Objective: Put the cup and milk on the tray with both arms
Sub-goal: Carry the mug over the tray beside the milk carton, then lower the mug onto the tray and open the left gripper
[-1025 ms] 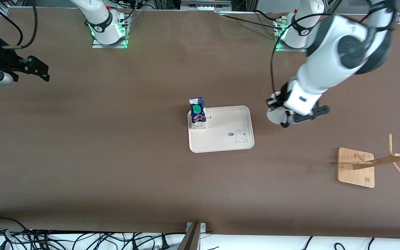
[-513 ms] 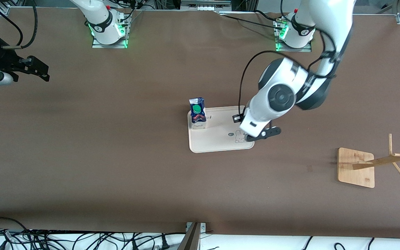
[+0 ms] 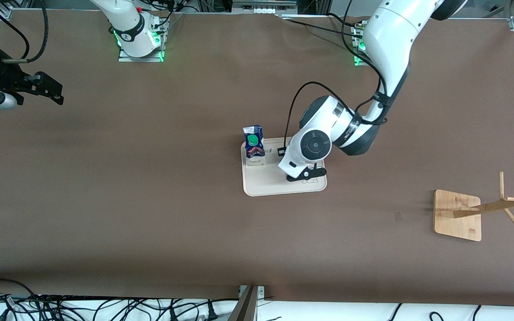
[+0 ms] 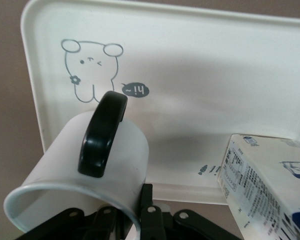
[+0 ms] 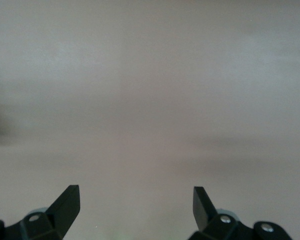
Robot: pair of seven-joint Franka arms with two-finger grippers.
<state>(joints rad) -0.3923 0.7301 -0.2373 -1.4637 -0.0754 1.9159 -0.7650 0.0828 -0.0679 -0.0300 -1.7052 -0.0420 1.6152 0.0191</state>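
Note:
The cream tray lies mid-table. The milk stands on the tray's corner toward the right arm's end. My left gripper is over the tray's bunny end and hides the cup in the front view. In the left wrist view my left gripper is shut on the rim of the white cup, black handle toward the camera, above the tray with the milk beside it. My right gripper waits open and empty at the right arm's end, over bare table.
A wooden rack base with a tilted pole stands toward the left arm's end, nearer the front camera than the tray. Cables run along the table's near edge.
My left arm has swung from beside the tray, at the left arm's end, to over the tray's bunny end. The milk, tray and right arm have not moved.

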